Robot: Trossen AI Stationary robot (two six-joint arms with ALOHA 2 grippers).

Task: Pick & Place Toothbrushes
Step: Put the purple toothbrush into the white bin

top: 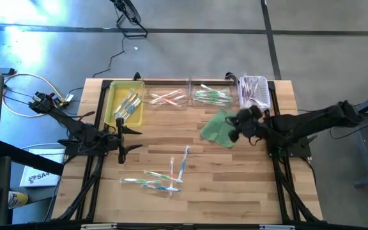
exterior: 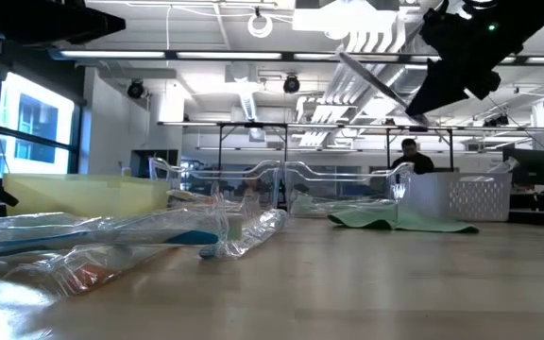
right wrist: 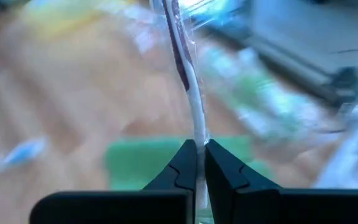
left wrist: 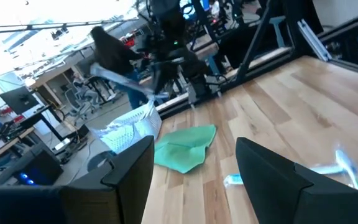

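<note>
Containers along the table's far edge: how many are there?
4, in one row: yellow tray far left, two clear trays in the middle, white basket far right. All hold toothbrushes; none looks hidden.

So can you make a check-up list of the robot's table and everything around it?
Surface: wooden table, bare at the front.
Job's things: loose toothbrushes mid-table; more in the yellow tray, clear trays and white basket.
Clutter: green cloth by the basket.
Grippers: right gripper shut on a wrapped toothbrush, over the cloth; left gripper open, waiting at the left edge.
Cables: loops left of the table.
Surroundings: person at a desk far behind.
</note>
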